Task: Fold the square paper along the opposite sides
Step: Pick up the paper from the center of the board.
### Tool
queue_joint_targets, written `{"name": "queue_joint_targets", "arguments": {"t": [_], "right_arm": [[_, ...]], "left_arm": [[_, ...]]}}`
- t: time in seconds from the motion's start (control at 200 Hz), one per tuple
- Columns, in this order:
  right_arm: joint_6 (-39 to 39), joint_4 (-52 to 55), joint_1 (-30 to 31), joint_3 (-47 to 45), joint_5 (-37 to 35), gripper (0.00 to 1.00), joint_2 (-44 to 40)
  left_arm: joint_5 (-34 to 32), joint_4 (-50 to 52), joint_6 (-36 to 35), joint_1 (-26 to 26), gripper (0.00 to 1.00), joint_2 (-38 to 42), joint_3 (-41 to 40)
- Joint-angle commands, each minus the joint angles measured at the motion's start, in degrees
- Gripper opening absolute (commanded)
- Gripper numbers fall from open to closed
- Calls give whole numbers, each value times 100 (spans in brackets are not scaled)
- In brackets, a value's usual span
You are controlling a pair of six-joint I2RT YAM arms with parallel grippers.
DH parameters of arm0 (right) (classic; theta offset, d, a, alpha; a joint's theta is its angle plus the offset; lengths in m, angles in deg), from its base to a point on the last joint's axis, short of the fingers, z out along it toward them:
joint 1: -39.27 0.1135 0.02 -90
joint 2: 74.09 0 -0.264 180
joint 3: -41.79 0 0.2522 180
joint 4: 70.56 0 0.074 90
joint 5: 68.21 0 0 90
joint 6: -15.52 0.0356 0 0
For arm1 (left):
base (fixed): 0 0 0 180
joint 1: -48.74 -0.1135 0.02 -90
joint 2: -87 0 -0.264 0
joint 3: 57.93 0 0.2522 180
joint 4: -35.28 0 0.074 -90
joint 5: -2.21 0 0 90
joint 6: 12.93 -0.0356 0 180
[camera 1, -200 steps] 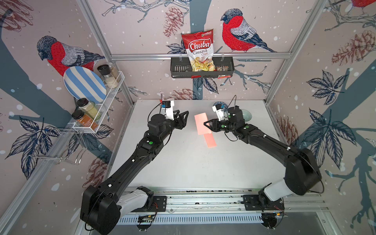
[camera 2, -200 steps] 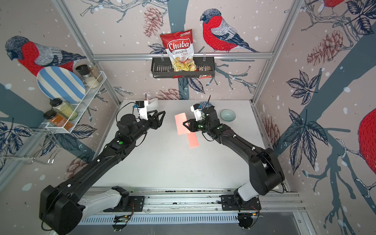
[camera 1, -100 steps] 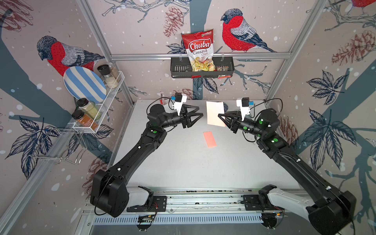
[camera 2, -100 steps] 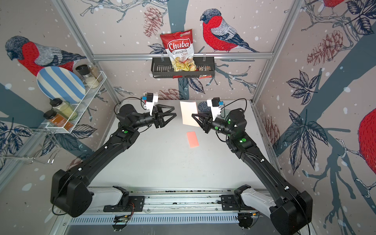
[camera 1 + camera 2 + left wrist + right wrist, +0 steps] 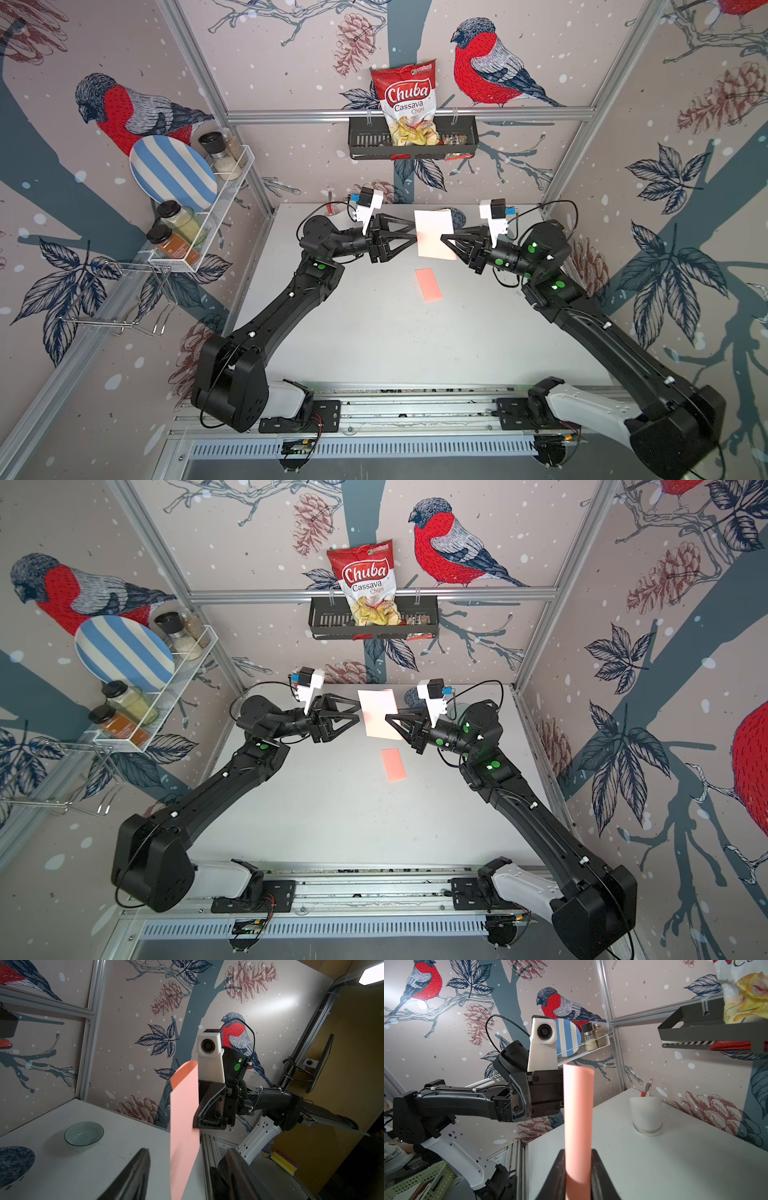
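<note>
Hanging above the table, paper edge clamped in right jaws, left jaws apart.

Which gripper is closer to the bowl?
Right. The right gripper, shut on the paper, hangs on the same side as the bowl; the left gripper, open, is across the paper.

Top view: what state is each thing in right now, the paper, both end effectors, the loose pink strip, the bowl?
paper: held in the air above the table, curled, no crease visible.
right end effector: shut on the paper's edge.
left end effector: open, jaws straddling the opposite edge.
pink strip: flat on the table, untouched.
glass bowl: upright, empty.
</note>
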Motion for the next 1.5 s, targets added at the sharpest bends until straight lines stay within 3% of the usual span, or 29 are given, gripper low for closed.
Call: {"name": "queue_joint_targets", "arguments": {"t": [0.0,0.135,0.23,0.405,1.271,1.396,1.491], "right_arm": [[-170,-127,103,112,76,22,86],[-229,-91,186,187,23,22,188],[-234,-96,208,214,3,22,224],[-249,-111,219,231,-11,22,239],[-363,5,322,238,-8,23,279],[-370,9,323,236,-22,23,269],[-370,3,327,231,-63,26,265]], "left_arm": [[17,-95,-80,-22,61,-16,5],[-13,-94,-75,-22,55,15,-1],[-21,-94,-81,-22,43,42,-17],[-22,-89,-82,-17,31,52,-13],[92,-365,161,-18,11,25,-11],[92,-357,149,-20,0,34,-24],[58,-337,115,-21,0,60,-54]]}}
